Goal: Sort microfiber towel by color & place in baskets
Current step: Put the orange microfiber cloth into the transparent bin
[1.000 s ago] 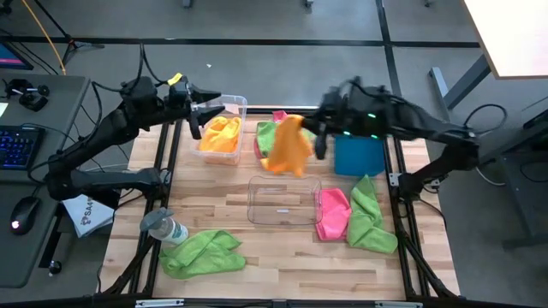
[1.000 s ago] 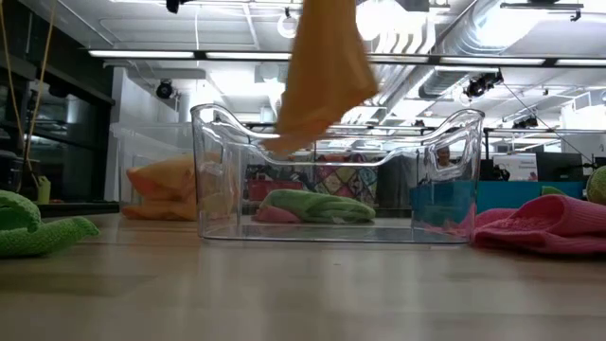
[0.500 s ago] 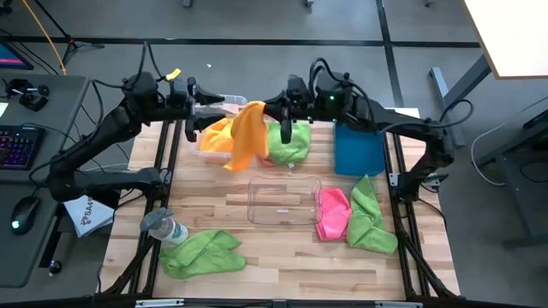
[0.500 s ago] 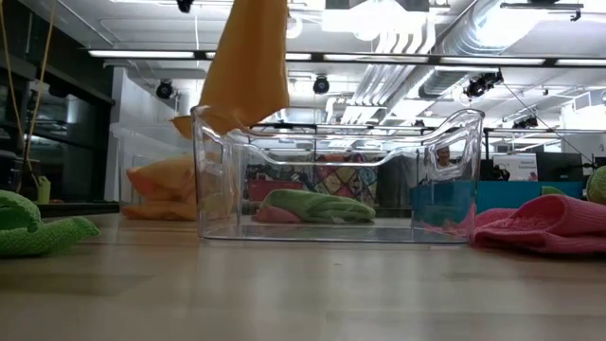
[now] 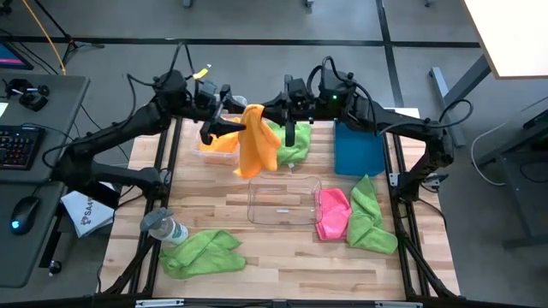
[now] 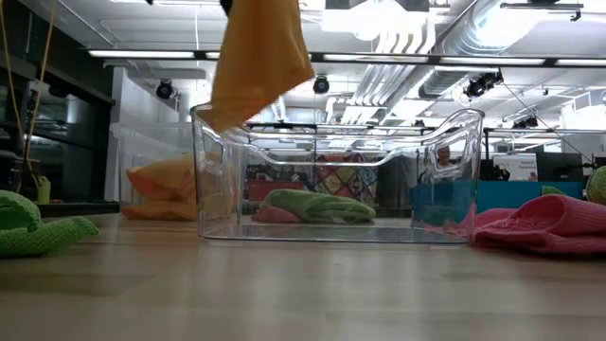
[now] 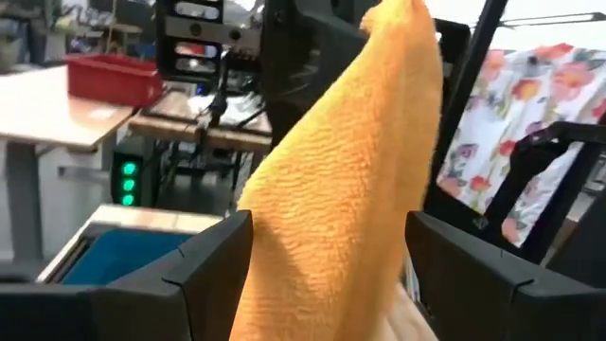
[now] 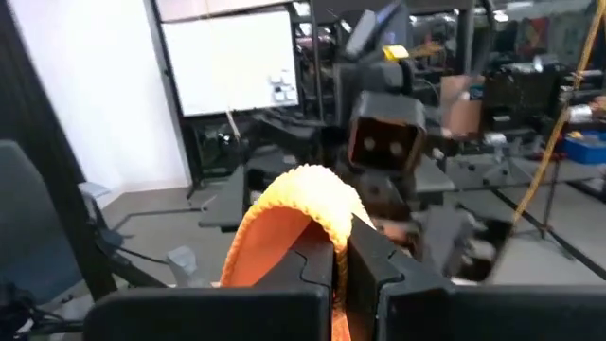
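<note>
Orange towel (image 5: pixel 252 141) hangs in the air between the two arms, over the back of the tabletop (image 5: pixel 214 214) beside the clear basket (image 5: pixel 221 139) that already has orange cloth in it. Right tool (image 5: pixel 259 111) is clenched on its top edge — the fold shows between its fingers (image 8: pixel 365 248). Left tool (image 5: pixel 224 127) stands spread wide either side of the cloth, not gripping. Another clear basket (image 5: pixel 283 201) sits mid-table, bare.

Grey floor (image 5: pixel 282 21) around wooden table (image 5: pixel 282 244); desk with keyboard (image 5: pixel 19 145) alongside.
</note>
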`<move>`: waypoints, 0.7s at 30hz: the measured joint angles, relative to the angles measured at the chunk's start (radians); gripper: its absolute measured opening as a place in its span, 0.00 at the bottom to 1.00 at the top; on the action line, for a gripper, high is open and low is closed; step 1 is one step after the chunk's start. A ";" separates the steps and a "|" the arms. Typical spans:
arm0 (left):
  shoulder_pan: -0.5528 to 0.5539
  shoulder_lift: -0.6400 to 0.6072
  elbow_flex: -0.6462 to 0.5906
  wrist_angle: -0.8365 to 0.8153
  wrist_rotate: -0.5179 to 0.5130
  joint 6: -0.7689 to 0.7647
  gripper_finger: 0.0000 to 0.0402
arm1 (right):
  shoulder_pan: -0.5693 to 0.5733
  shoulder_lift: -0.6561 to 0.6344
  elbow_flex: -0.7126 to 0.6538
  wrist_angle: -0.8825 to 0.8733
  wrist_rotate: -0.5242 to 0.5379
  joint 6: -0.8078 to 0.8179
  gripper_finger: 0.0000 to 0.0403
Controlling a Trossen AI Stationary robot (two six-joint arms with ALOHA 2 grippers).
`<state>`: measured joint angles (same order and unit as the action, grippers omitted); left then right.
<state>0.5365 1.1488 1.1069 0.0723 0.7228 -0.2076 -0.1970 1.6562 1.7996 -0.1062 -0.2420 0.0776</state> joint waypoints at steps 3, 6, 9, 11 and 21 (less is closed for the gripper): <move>-0.029 0.037 0.000 0.101 0.007 -0.032 0.66 | 0.000 -0.001 0.000 0.015 -0.004 -0.009 0.00; -0.057 0.077 0.000 0.213 0.069 -0.077 0.66 | -0.005 -0.001 0.000 0.016 -0.005 -0.026 0.00; -0.089 0.119 0.000 0.295 0.091 -0.102 0.66 | -0.007 -0.001 0.000 0.038 -0.005 -0.026 0.00; -0.105 0.146 0.000 0.339 0.100 -0.103 0.66 | -0.006 -0.001 0.000 0.040 -0.006 -0.026 0.00; -0.107 0.152 0.000 0.362 0.107 -0.041 0.11 | -0.006 -0.033 0.000 0.013 0.023 0.007 0.02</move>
<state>0.4298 1.3009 1.1069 0.4339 0.8298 -0.2487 -0.2031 1.6229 1.8000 -0.0929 -0.2187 0.0851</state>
